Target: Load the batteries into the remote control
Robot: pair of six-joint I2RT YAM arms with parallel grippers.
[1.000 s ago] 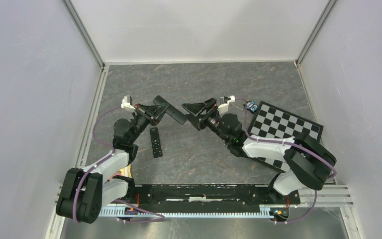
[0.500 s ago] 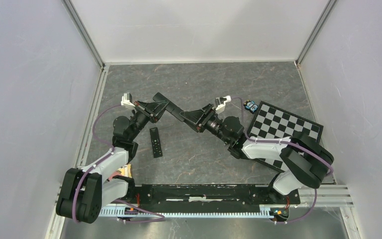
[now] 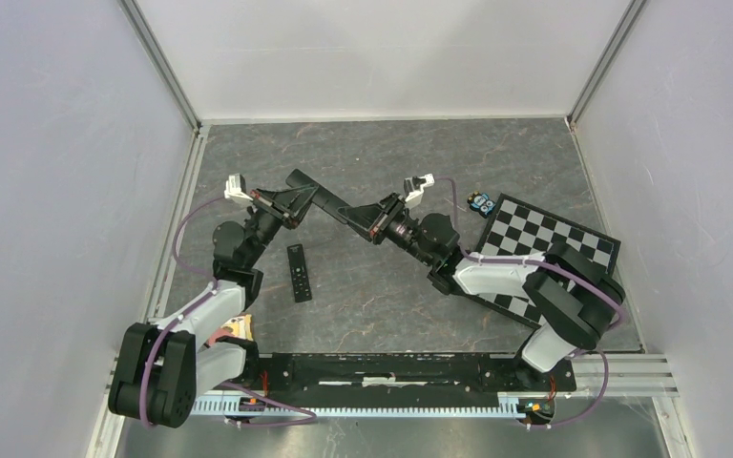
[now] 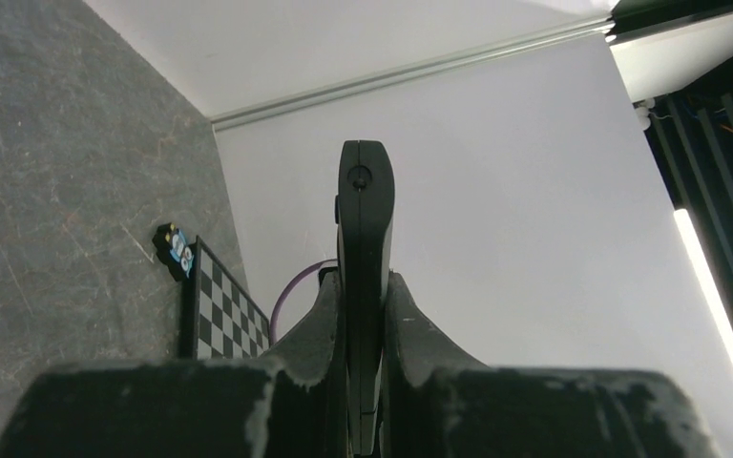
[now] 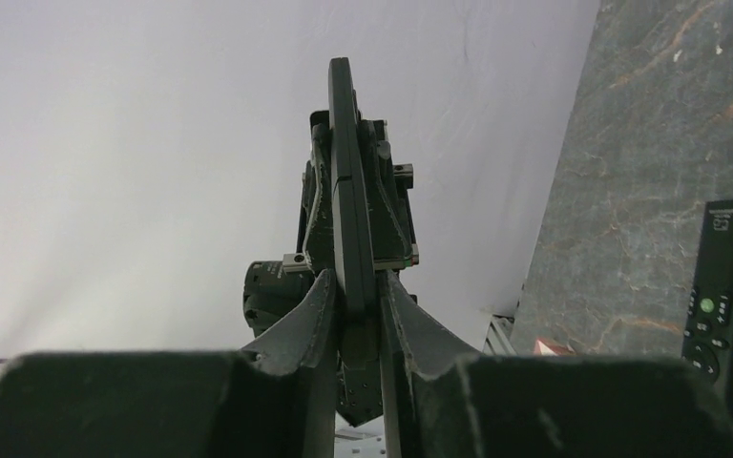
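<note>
We hold the remote control (image 4: pixel 363 191) edge-on above the middle of the bench (image 3: pixel 382 153), left gripper (image 4: pixel 363 286) and right gripper (image 5: pixel 353 286) each clamped on one end, probably bracing it for loading, while the batteries (image 3: pixel 480 201) wait beside the checkerboard (image 3: pixel 544 243) toward the far right corner.

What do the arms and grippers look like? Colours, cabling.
Both arms: black joint housings with white link shells, left arm and right arm. A purple cable loops along each. White camera mount at each wrist. Left gripper and right gripper have matte black, scuffed, tapered fingers.
</note>
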